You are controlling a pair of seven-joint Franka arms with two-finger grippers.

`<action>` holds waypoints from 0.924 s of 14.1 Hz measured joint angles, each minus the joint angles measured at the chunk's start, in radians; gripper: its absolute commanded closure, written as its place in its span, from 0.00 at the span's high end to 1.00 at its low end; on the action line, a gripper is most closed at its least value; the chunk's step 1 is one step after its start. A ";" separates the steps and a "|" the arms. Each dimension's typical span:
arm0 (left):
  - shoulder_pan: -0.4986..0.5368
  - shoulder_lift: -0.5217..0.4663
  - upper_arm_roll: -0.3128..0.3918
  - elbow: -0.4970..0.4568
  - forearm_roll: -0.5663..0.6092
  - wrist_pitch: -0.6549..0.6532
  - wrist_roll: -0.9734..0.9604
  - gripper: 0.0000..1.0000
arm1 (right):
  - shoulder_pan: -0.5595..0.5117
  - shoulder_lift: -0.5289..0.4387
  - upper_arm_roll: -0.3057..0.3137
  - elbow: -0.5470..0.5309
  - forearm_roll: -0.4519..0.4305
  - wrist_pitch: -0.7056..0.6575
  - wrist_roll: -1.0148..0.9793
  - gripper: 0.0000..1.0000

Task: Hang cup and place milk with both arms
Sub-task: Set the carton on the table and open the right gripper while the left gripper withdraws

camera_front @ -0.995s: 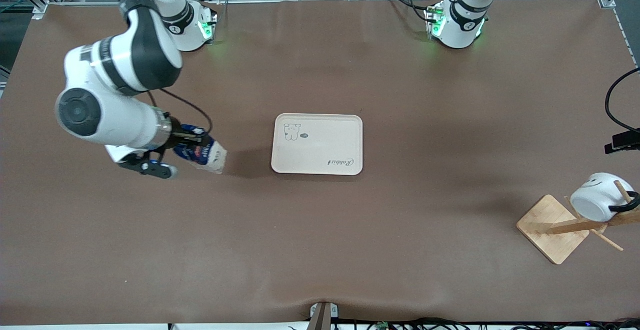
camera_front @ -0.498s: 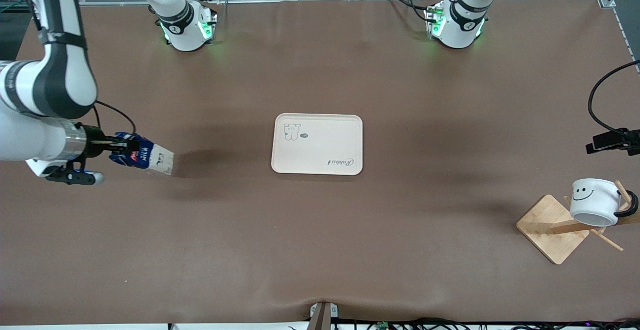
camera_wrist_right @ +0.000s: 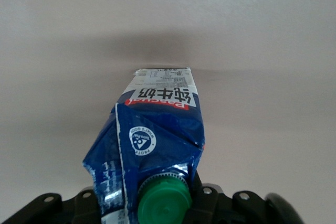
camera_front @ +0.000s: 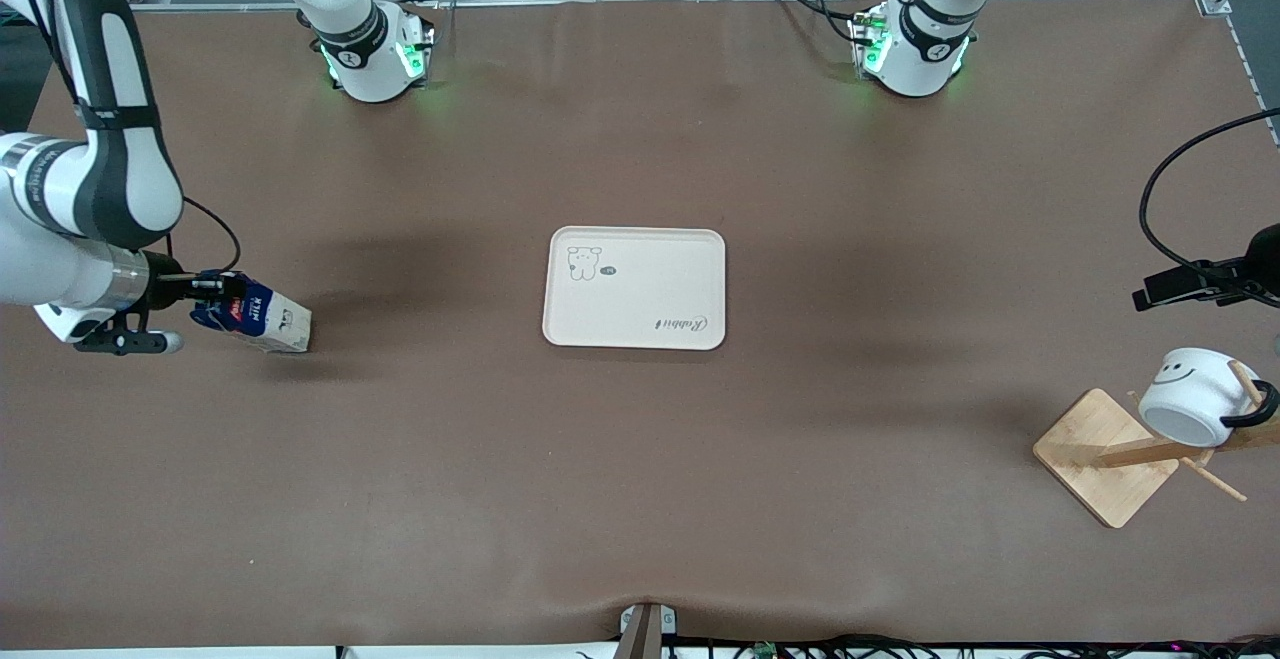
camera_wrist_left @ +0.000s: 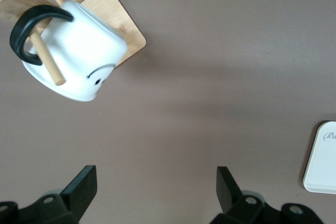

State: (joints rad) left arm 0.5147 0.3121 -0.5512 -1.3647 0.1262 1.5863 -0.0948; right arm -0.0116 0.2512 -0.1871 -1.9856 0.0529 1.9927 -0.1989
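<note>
The cup (camera_front: 1192,397) hangs tilted by its black handle on a peg of the wooden rack (camera_front: 1090,451), at the left arm's end of the table. The left wrist view shows it too (camera_wrist_left: 79,56), smiley face down. My left gripper (camera_front: 1162,291) hovers open and empty over the table beside the rack; its fingers (camera_wrist_left: 84,187) stand wide apart. My right gripper (camera_front: 212,301) is shut on the gabled top of the milk (camera_front: 255,319), which is tilted low over the table at the right arm's end. The right wrist view shows the milk's (camera_wrist_right: 157,124) green cap between the fingers.
A cream tray (camera_front: 700,269) with a bear drawing lies at the table's middle, with nothing on it; its corner shows in the left wrist view (camera_wrist_left: 323,156). The rack's square wooden base (camera_wrist_left: 123,24) sits on the brown table, with spare pegs sticking out.
My right arm has carried the milk away from the tray toward the right arm's end of the table and lower. My left gripper has come farther into view; the cup has swung on its peg.
</note>
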 measured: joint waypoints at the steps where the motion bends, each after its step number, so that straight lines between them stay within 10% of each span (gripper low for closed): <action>1: -0.048 -0.013 0.026 -0.005 0.017 -0.001 -0.032 1.00 | 0.000 -0.011 0.001 -0.009 -0.004 0.004 -0.001 0.00; 6: -0.319 -0.114 0.233 -0.059 0.026 -0.005 -0.080 1.00 | -0.001 -0.027 0.002 -0.038 -0.020 0.011 -0.001 0.00; 8: -0.381 -0.166 0.288 -0.105 0.024 -0.003 -0.081 1.00 | -0.001 -0.032 0.002 -0.045 -0.020 0.017 -0.001 0.34; 10: -0.417 -0.219 0.331 -0.155 0.001 0.011 -0.081 1.00 | -0.001 -0.034 0.002 -0.048 -0.021 0.020 -0.001 1.00; 13: -0.422 -0.309 0.355 -0.256 -0.034 0.081 -0.068 1.00 | -0.001 -0.034 0.002 -0.057 -0.021 0.022 -0.001 1.00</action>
State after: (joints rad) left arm 0.0928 0.0031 -0.1965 -1.6211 0.0924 1.6673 -0.1629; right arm -0.0126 0.2175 -0.1850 -2.0424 0.0319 2.0150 -0.1995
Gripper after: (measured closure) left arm 0.000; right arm 0.233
